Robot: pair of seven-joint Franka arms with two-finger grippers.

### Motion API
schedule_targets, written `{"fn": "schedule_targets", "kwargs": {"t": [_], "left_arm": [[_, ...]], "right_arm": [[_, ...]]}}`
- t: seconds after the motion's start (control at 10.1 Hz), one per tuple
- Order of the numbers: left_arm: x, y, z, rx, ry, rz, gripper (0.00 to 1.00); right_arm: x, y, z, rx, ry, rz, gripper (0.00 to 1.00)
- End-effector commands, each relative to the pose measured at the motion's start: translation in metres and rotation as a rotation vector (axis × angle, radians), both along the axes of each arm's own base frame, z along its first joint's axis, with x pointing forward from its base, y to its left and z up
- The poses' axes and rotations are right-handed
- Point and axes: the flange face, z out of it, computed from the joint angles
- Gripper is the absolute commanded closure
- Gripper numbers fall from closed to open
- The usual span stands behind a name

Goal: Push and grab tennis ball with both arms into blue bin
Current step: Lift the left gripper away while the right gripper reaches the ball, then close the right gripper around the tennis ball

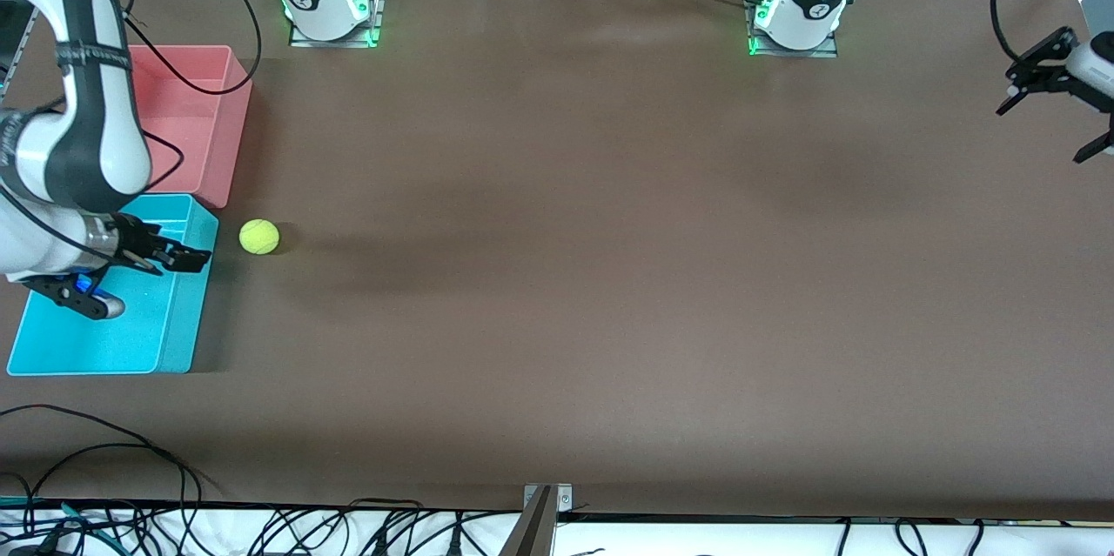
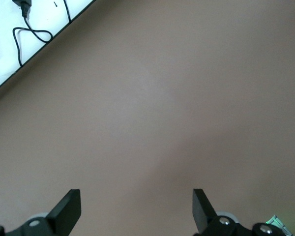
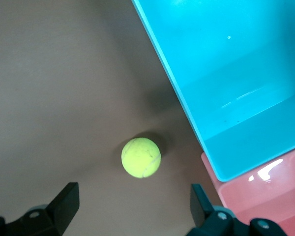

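Two arms are in play, but only one is placed to act. My right gripper (image 1: 165, 256) hangs over the blue bin (image 1: 187, 338), above the wall that faces the ball, with its fingers (image 3: 64, 201) spread apart and nothing between them. The pink bin (image 1: 231, 117) sits touching the blue bin, farther from the front camera.

The tennis ball (image 1: 259, 237) lies on the brown worktop (image 1: 609, 278) just beside the blue bin, on the side toward my left arm's end, close to the corner where the two bins meet. It is outside the bin and apart from its wall. In the right wrist view the tennis ball (image 3: 141, 157) shows ahead of the open fingers, roughly centred between them.

I judge the step in hand to be the grab: the ball already rests close to the bin. The next move calls for carrying the right gripper off the bin, lowering it around the ball, closing, then lifting over the wall and releasing inside.

My left gripper (image 1: 1057, 99) waits over the worktop's edge at my left arm's end, fingers (image 2: 69, 209) apart and empty, well apart from the ball.
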Motion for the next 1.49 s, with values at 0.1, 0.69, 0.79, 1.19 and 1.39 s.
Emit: {"fn": "schedule_targets", "kwargs": {"t": [0.1,0.69,0.79,1.19,1.39], "left_arm": [[-0.016,-0.001,0.018,0.004,0.056,0.212,0.0],[-0.021,-0.021,0.034,-0.019,0.081,0.532,0.0],[-0.022,-0.021,0.039,-0.023,0.072,0.548,0.0],[-0.023,-0.025,0.037,-0.005,0.081,0.537,0.0],[-0.022,-0.021,0.038,-0.019,0.084,0.545,0.0]], "right_arm": [[-0.01,0.035,-0.069,-0.052,-0.044,-0.107,0.0],[-0.074,0.051,-0.14,-0.124,-0.036,-0.046,0.0],[-0.075,0.048,-0.141,-0.153,-0.028,-0.016,0.0],[-0.076,0.046,-0.143,-0.189,-0.025,0.011,0.0],[-0.076,0.046,-0.149,-0.202,-0.025,0.014,0.0]]}}
